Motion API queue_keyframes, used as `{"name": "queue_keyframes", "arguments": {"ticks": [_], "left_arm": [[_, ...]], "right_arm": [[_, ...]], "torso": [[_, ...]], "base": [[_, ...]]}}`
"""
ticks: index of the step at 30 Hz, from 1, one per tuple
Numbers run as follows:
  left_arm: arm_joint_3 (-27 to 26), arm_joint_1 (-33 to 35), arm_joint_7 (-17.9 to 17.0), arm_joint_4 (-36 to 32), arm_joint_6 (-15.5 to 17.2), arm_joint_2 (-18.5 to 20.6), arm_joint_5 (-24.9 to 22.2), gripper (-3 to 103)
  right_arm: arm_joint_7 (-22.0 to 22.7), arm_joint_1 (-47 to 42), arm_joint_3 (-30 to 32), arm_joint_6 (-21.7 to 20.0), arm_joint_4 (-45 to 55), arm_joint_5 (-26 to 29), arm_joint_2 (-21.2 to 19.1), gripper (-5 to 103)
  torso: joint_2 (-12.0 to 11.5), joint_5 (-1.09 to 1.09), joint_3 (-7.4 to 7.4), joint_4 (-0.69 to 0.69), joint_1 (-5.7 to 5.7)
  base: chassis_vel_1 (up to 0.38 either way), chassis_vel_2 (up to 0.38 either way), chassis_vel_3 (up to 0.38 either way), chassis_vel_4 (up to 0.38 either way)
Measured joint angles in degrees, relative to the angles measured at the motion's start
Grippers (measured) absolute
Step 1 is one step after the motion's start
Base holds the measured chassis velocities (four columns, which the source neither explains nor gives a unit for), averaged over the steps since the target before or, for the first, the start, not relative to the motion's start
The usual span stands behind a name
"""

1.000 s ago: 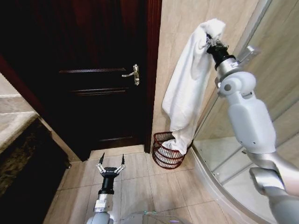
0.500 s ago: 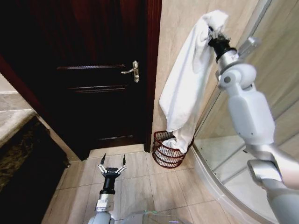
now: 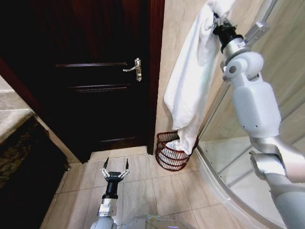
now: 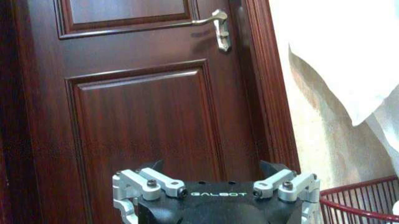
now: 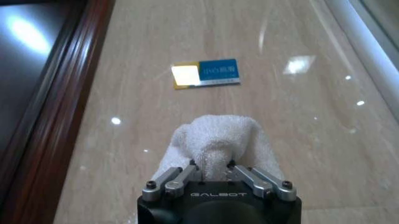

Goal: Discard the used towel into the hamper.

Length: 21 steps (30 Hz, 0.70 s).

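Observation:
A white towel (image 3: 190, 81) hangs long down the beige wall, and my right gripper (image 3: 218, 16) is shut on its top end high at the upper right. The right wrist view looks up at the bunched towel (image 5: 215, 140) pinched between the fingers (image 5: 187, 175). The towel's lower end dips into the hamper (image 3: 167, 158), a small round reddish-brown wire basket on the floor by the door frame; its rim (image 4: 358, 205) also shows in the left wrist view. Low over the tiles, left of the hamper, my left gripper (image 3: 115, 166) stands open and holds nothing.
A dark wooden door (image 3: 95, 71) with a metal handle (image 3: 135, 68) is left of the hamper. A curved glass shower enclosure (image 3: 224, 176) rises on the right. A dark counter (image 3: 19, 157) sits at the left. Tiled floor (image 3: 143, 191) lies between. A blue label (image 5: 206, 73) is overhead.
My right gripper has lifted the towel's top end higher and slightly right; the towel's lower end has risen a little but still reaches the hamper. The left arm has not moved.

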Motion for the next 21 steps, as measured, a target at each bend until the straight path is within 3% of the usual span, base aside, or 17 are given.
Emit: {"name": "queue_keyframes", "arguments": {"ticks": [3, 21], "left_arm": [[0.02, 0.04, 0.02, 0.0, -0.06, 0.0, 0.06, 100], [0.1, 1.17, -0.11, -0.67, -1.21, 0.0, 1.3, 100]], "right_arm": [[-0.27, 1.5, -0.54, -0.08, -1.39, 0.11, 0.04, 16], [-0.19, 6.03, -2.08, -1.32, -2.6, 1.94, 0.08, 16]], "torso": [[-0.89, 0.08, -0.47, -0.01, -0.35], [-4.89, 0.02, -2.96, -0.01, -1.91]], "base": [[0.0, 0.0, 0.0, 0.0], [0.0, 0.0, 0.0, 0.0]]}}
